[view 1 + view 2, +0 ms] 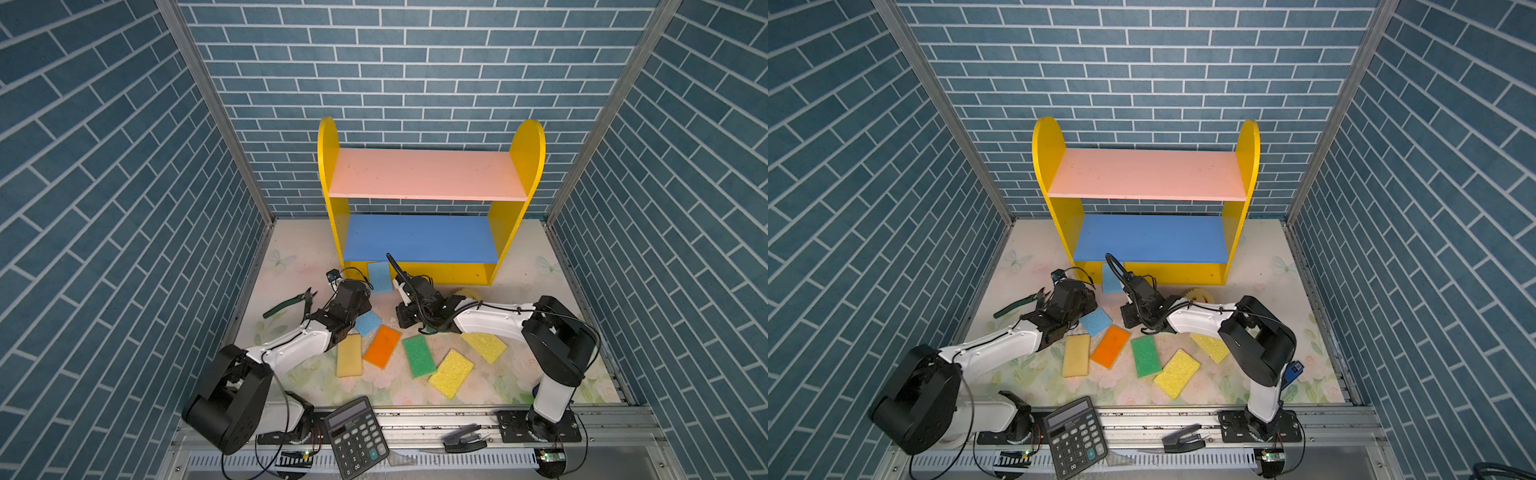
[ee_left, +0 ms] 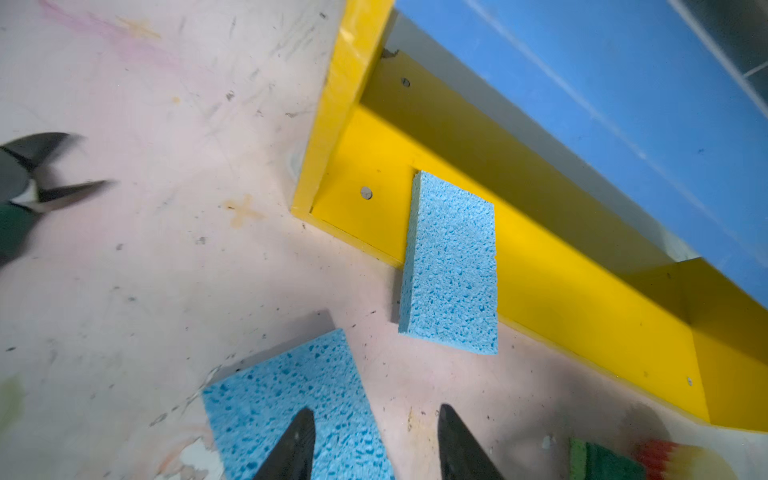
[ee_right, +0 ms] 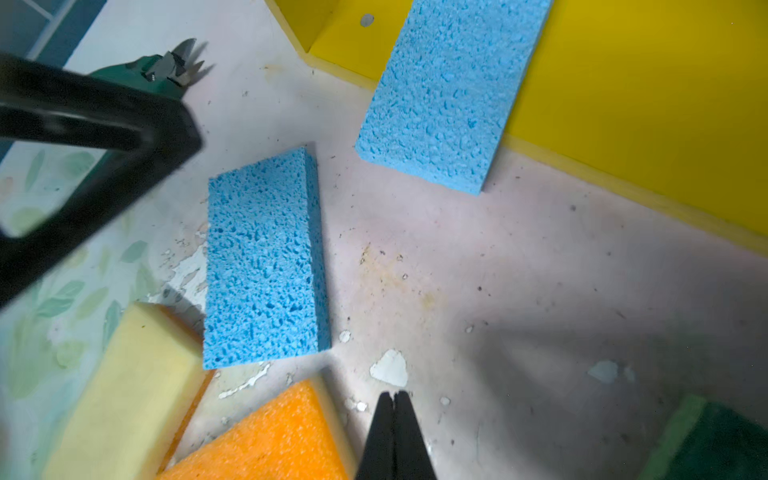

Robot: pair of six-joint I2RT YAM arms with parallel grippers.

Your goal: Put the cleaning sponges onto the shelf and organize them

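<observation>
**A:** At the shelf's point(image 2: 345, 104) foot, what lies by the left tool point(image 2: 376, 409)?

**B:** A light blue sponge point(image 2: 270, 395), flat on the table point(image 2: 124, 291). The tool hangs half open over one long edge, empty, and the sponge's long axis runs along the reach.

**A:** The right tool point(image 3: 392, 395)?

**B:** Closed on nothing, just beside.

**A:** Shelved?

**B:** A second light blue sponge point(image 2: 451, 266), half on the yellow base point(image 2: 561, 282), overhanging. The pink board point(image 1: 424, 172) and blue board point(image 1: 419, 239) are bare.

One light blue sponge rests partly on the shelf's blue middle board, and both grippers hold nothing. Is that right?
Not the blue middle board: the light blue sponge rests partly on the shelf's yellow base, as the left wrist view shows. The left gripper and right gripper hold nothing.
</observation>
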